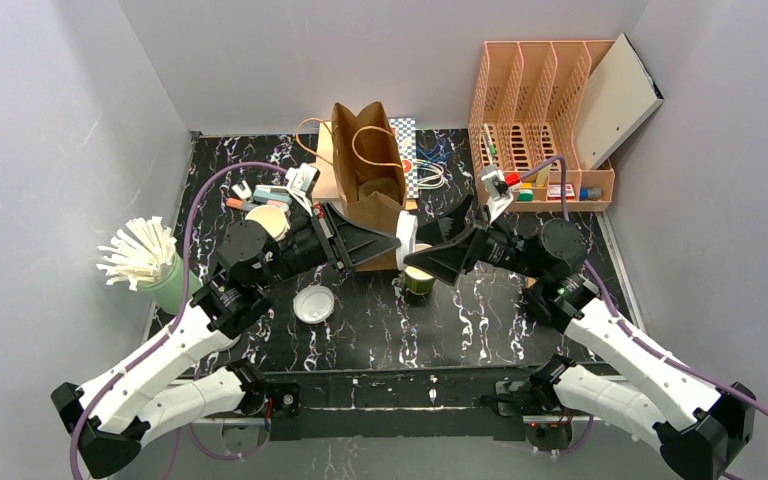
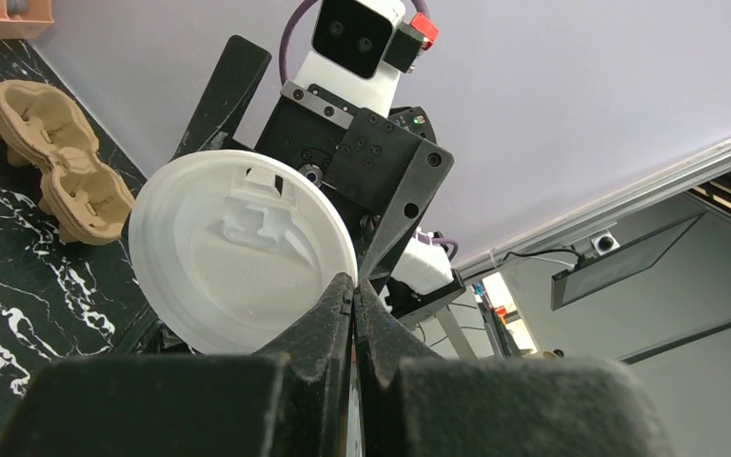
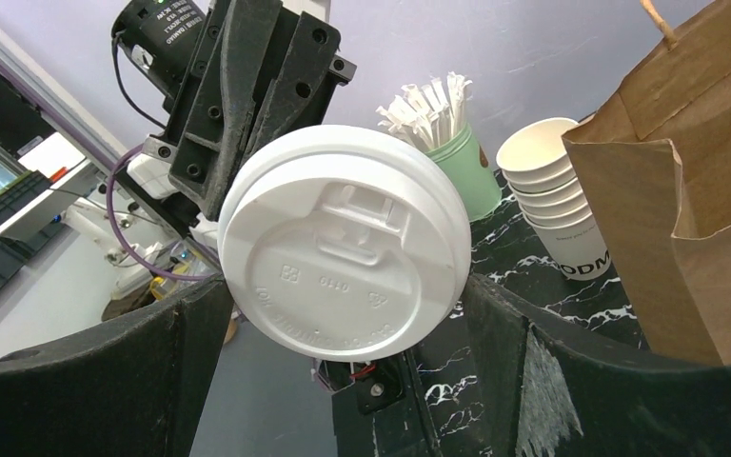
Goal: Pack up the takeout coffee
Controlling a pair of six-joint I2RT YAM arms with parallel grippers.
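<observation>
Coffee cup (image 1: pixel 420 283) half-hidden beneath right pincer (image 3: pixel 343 284), apart; left pincer (image 2: pixel 350 300) together on lid (image 2: pixel 238 248).

Left pincer (image 2: pixel 350 290) closed on rim of white sip lid (image 2: pixel 238 252), cardboard cup carrier (image 2: pixel 52 162) on black marbled table (image 2: pixel 19 286)

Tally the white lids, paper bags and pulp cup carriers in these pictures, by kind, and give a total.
White lid: 2
Paper bag: 1
Pulp cup carrier: 1
Total: 4
</observation>
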